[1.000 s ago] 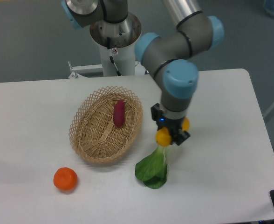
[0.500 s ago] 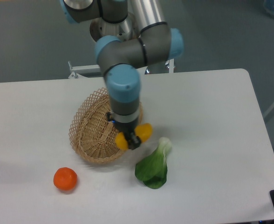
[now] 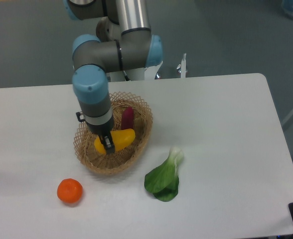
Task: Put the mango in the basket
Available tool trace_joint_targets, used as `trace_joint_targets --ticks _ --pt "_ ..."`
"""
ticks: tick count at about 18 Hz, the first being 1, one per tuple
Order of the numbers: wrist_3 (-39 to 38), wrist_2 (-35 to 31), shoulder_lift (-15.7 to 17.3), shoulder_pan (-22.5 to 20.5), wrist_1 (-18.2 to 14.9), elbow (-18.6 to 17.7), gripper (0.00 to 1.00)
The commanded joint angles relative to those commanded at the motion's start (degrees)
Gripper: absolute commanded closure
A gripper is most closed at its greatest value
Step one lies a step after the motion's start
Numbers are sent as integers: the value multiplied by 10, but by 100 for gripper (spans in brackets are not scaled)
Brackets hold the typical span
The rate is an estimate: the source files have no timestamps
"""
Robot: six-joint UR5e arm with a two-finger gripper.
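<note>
Over the woven wicker basket (image 3: 141, 137), hand (image 3: 108, 145) grips smooth mango (image 3: 121, 138).

Robotics lab or test cell, not a home. Industrial arm (image 3: 104, 55) with grey links and blue joint caps is mounted on a white pedestal (image 3: 131, 74) behind a plain white table (image 3: 226, 149). Grey floor around it. Produce props are laid out on the bare tabletop: wicker basket (image 3: 136, 149), tangerine (image 3: 69, 191), leafy green (image 3: 164, 178).

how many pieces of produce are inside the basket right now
2: the mango, held by the gripper over the middle of the basket, and a dark-red sweet potato at the back. The arm may hide more.
</note>
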State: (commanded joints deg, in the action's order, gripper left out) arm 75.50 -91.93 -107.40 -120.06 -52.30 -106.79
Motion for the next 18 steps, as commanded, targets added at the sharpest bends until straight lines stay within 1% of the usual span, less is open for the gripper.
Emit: trace_joint_targets --ticks 2,6,7,8,13,16,18 --pt "-4 0 -8 5 11 -1 31" --pt "-12 0 -10 11 9 -2 16" --pt "-17 0 -8 11 11 -2 3" --pt "-18 0 -5 11 12 -1 0" --pt "-56 2 1 3 33 8 0" --pt "-76 1 3 -30 36 13 0" --pt "-84 1 3 -62 36 14 0"
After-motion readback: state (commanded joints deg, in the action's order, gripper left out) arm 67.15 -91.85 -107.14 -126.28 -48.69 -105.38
